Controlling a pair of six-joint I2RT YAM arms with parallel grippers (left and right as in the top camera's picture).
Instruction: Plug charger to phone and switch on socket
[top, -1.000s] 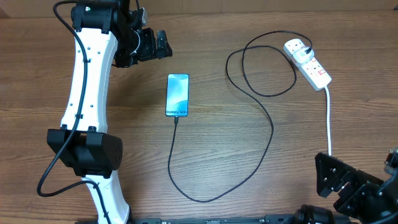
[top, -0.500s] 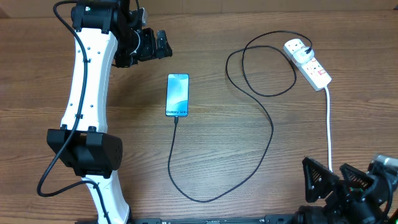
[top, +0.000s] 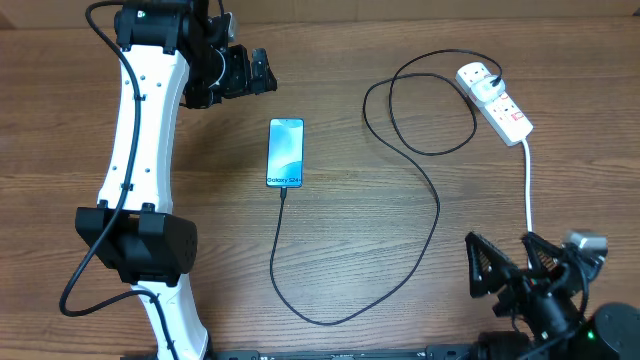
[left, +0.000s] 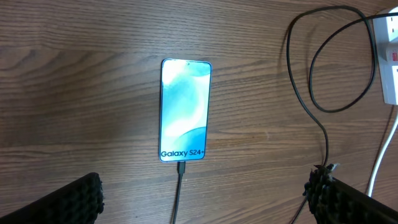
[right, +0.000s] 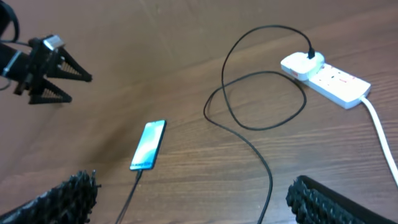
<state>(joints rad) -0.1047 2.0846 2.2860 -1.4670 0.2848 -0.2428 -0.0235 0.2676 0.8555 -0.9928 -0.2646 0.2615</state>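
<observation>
A brown wood-grain desk (top: 360, 260) seen from above, with two robot arms at its edges. The phone (top: 285, 152) lies flat near the middle, screen up and lit pale blue-teal, with its long axis running away from the robot. The charger (top: 438, 215), a thin black cable, meets the phone's near short edge and appears to be seated there, though the joint is too small to confirm. From there it sweeps toward the robot, curves right of the phone, and loops back to a white plug (top: 478, 78) in the socket (top: 500, 105).

The socket, a white power strip with a red label (top: 517, 118), lies well to the right of the phone and slightly farther back. Its long axis runs diagonally, with the plug at the far end. A thick white cord (top: 529, 190) leaves the near end.

The right pincer (top: 508, 268) hangs well to the near right of the phone, fingers spread wide and holding nothing. The socket lies straight ahead of it, far up the white cord, so the right arm seems the nearer one for the switch. It looks held high at the near edge.

The left pincer (top: 249, 72) hovers just beyond the phone's far left corner, also spread wide and empty. The white left arm (top: 140, 150) is stretched long across the desk.
</observation>
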